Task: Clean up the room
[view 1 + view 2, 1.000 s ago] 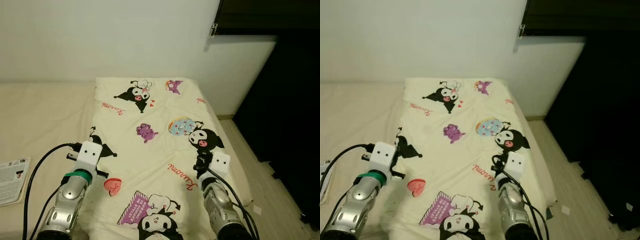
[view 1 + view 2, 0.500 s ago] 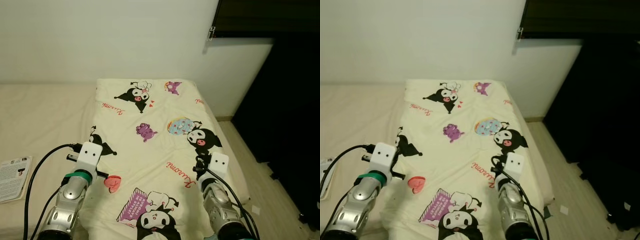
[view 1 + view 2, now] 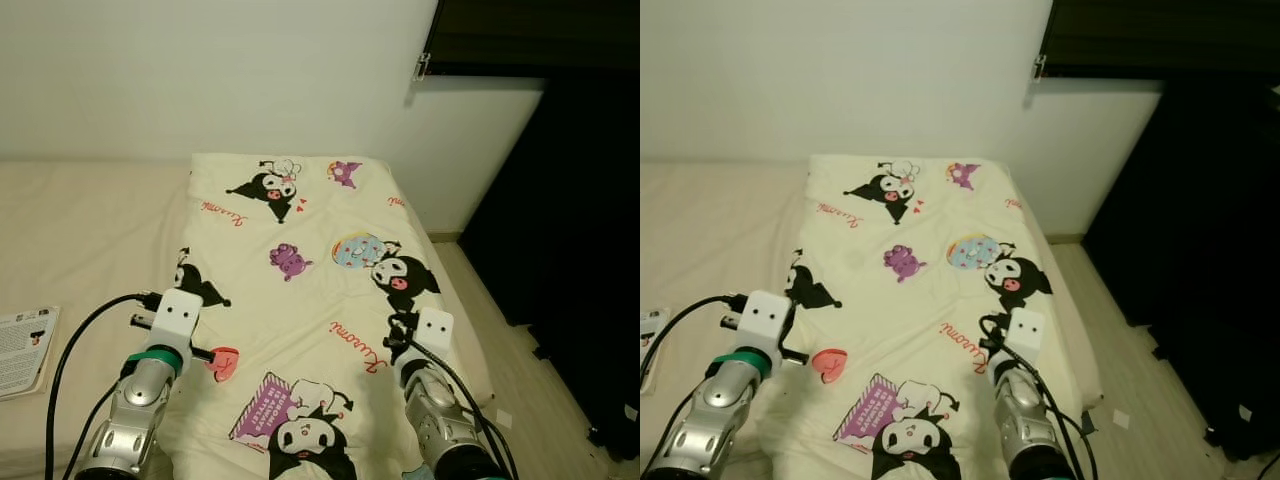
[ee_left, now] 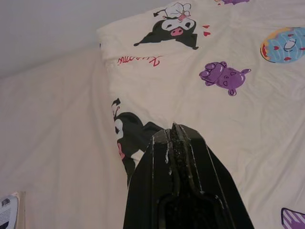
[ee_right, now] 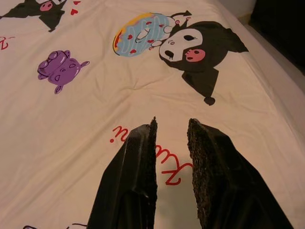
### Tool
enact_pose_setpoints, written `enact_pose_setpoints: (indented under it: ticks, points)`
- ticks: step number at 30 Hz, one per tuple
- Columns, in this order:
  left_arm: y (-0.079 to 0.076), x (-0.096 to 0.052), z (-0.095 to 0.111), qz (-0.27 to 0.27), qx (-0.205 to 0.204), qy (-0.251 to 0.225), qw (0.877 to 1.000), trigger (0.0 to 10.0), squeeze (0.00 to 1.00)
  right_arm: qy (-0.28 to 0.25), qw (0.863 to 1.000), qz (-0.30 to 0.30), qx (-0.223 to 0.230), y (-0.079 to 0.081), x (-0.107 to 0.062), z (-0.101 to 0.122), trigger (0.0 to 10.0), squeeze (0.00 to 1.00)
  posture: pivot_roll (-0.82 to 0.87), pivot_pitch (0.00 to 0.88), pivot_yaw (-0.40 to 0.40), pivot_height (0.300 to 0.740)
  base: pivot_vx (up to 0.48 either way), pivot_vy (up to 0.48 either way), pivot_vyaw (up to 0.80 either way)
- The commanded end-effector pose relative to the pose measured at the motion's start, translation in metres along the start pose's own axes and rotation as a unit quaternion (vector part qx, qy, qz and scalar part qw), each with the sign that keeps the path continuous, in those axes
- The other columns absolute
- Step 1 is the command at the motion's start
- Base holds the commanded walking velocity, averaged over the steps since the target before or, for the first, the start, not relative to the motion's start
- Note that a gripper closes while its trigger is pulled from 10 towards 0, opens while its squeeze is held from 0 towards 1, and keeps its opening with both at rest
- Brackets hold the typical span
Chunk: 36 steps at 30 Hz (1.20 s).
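We hold both arms low over the cream cartoon-print blanket (image 3: 320, 290), which lies spread flat along the right half of the beige mattress (image 3: 80, 230), its far edge against the white wall (image 3: 200, 70) and its right edge near the dark curtain (image 3: 590, 250). Left gripper (image 4: 175, 131) sits over the blanket's left edge beside the black cartoon character print (image 4: 128, 138); its black fingers are pressed together with nothing between them, no cloth pinched as far as we can see. Right gripper (image 5: 170, 126) hovers over the red lettering on the right side of the blanket, fingers slightly parted with a narrow gap, empty, cloth visible through the gap. Compared with a second ago the blanket sits the same way, no new folds, prints in the same order; the small shift of the whole scene reads as head movement, and both wrists have slid back a bit toward us and lower in frame. We judge that the spreading step is basically done and we are pulling away from it. A white printed leaflet (image 3: 22, 350) lies on the mattress at far left, likely the next thing to tidy.
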State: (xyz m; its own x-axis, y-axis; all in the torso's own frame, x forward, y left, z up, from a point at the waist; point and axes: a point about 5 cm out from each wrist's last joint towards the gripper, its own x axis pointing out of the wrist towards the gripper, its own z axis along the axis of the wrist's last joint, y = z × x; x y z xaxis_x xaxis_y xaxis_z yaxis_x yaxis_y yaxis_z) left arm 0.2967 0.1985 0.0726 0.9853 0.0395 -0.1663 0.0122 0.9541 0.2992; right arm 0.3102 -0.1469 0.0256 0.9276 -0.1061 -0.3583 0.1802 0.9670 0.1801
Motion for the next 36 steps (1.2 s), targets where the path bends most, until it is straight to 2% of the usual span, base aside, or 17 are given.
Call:
enact_pose_setpoints:
  ticks: [1,12,17,23,36]
  points:
    - [0.0,-0.003,-0.005,0.002,-0.005,0.011,1.0,10.0,0.0,0.009,1.0,-0.006,0.002,-0.002,0.0,-0.002,10.0,0.0,0.18,0.0,-0.052,0.74,0.0,0.0,0.0]
    - [0.0,-0.007,-0.008,0.003,-0.006,0.017,1.0,10.0,0.0,0.016,1.0,0.001,-0.004,0.0,-0.001,-0.006,10.0,0.0,0.21,0.0,-0.062,0.74,0.0,0.0,0.0]
    - [0.004,-0.007,-0.008,0.002,0.001,0.02,1.0,10.0,0.0,0.019,1.0,0.003,0.008,0.005,0.0,-0.006,10.0,0.0,0.22,0.0,-0.053,0.74,0.0,0.0,0.0]
    - [0.007,-0.007,-0.004,0.011,-0.001,0.013,1.0,10.0,0.0,0.024,1.0,0.012,0.005,0.008,0.001,-0.006,10.0,0.0,0.23,0.0,-0.066,0.74,0.0,0.0,0.0]
    - [0.007,-0.017,-0.011,0.019,-0.007,0.025,0.999,10.0,0.0,0.031,0.999,0.022,-0.003,0.009,-0.001,-0.011,10.0,0.0,0.24,0.004,-0.115,0.74,0.0,0.0,0.0]
